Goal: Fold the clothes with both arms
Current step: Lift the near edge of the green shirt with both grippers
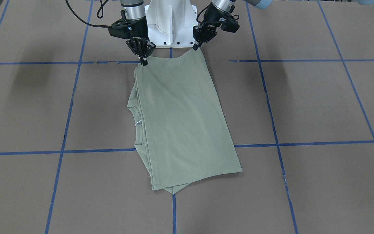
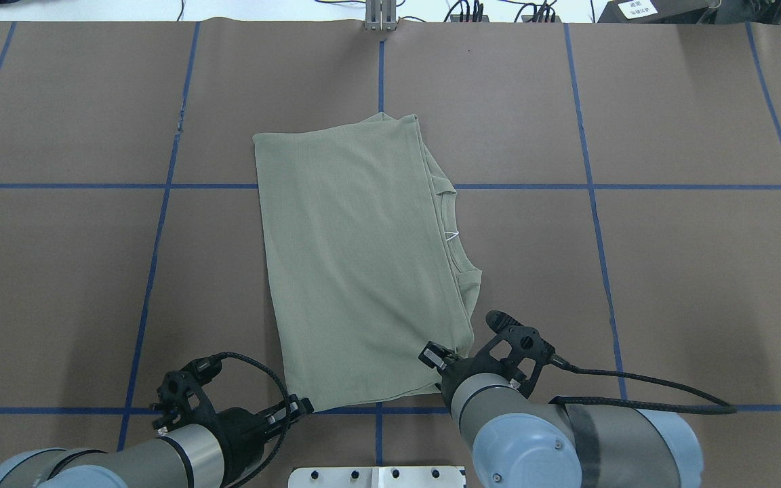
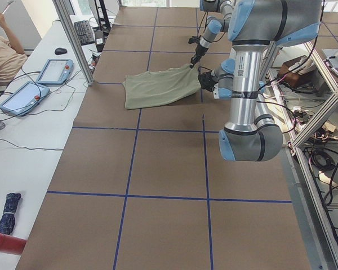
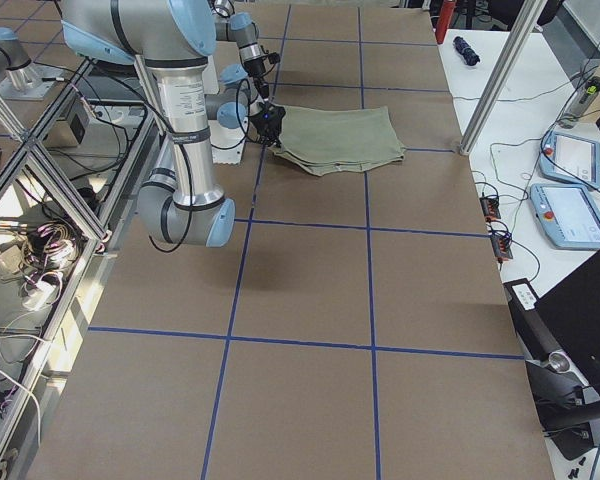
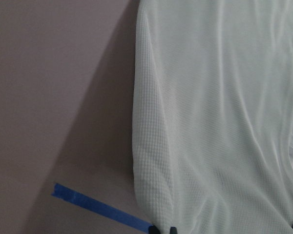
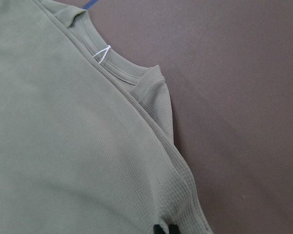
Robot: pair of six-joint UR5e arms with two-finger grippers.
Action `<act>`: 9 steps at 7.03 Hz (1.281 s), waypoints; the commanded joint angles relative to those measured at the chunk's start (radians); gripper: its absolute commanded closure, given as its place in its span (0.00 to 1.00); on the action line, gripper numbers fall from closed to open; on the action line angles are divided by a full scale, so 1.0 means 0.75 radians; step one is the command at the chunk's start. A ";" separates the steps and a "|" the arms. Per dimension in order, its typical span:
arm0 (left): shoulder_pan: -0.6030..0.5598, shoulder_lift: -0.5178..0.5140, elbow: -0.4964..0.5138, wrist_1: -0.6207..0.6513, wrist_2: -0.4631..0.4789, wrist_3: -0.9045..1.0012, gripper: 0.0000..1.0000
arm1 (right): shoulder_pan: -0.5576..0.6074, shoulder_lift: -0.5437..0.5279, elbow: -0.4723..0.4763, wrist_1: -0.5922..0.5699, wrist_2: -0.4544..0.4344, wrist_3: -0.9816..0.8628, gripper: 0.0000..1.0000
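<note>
From my console I count one green shirt (image 1: pixel 180 120) on the tabletop (image 1: pixel 304 104), with one white neck loop (image 6: pixel 102 53). Two arms are in view, the left arm (image 2: pixel 187 444) and the right arm (image 2: pixel 533 440), so two claws: the left claw (image 1: pixel 195 47) and the right claw (image 1: pixel 144 62). One white pedestal base (image 1: pixel 170 22). Off to the side: two pendants, the near pendant (image 3: pixel 19 97) and the far pendant (image 3: pixel 53 71), one keyboard (image 3: pixel 83 32), one mouse (image 3: pixel 60 51), one person (image 3: pixel 3 53).
</note>
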 commanded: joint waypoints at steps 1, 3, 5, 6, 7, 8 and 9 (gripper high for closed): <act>-0.046 -0.004 -0.355 0.340 -0.165 0.027 1.00 | -0.064 0.064 0.328 -0.380 0.017 0.044 1.00; -0.115 -0.020 -0.524 0.540 -0.270 0.029 1.00 | -0.062 0.207 0.401 -0.595 0.053 0.050 1.00; -0.179 -0.122 -0.409 0.545 -0.270 0.176 1.00 | 0.027 0.217 0.285 -0.555 0.058 -0.004 1.00; -0.256 -0.167 -0.319 0.545 -0.276 0.267 1.00 | 0.113 0.230 0.147 -0.399 0.060 -0.088 1.00; -0.297 -0.165 -0.300 0.545 -0.275 0.329 1.00 | 0.199 0.230 -0.006 -0.247 0.122 -0.115 1.00; -0.334 -0.218 -0.158 0.535 -0.272 0.334 1.00 | 0.257 0.230 -0.107 -0.132 0.172 -0.170 1.00; -0.436 -0.338 0.007 0.528 -0.283 0.425 1.00 | 0.298 0.244 -0.159 -0.107 0.174 -0.203 1.00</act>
